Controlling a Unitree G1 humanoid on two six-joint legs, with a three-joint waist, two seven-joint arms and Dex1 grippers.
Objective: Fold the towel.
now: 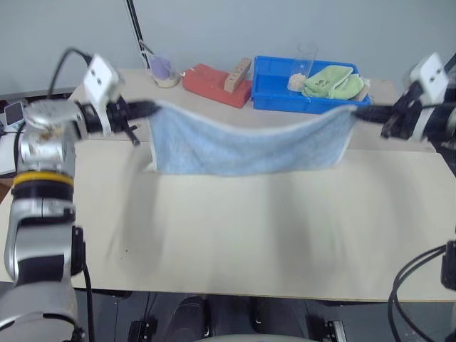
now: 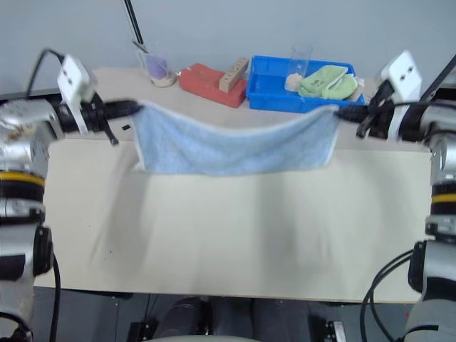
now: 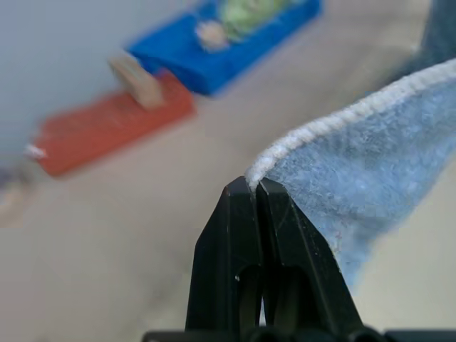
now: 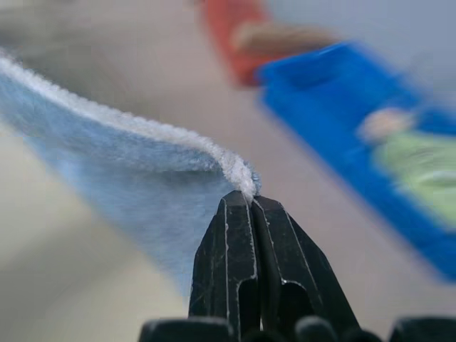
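Left gripper (image 1: 151, 108) at 9 o'clock was clamped on one upper corner of the towel (image 1: 246, 146). Towel hung in the air at center above the table (image 1: 249, 235), sagging between both arms. Red block (image 1: 214, 84) and blue bin (image 1: 274, 89) sat at 12 o'clock, green cloth (image 1: 331, 82) inside the bin. Right gripper (image 1: 358, 112) at 3 o'clock was pinched on the other upper corner.

No legible text, label, brand, number or sign appears on any object or surface in these views.
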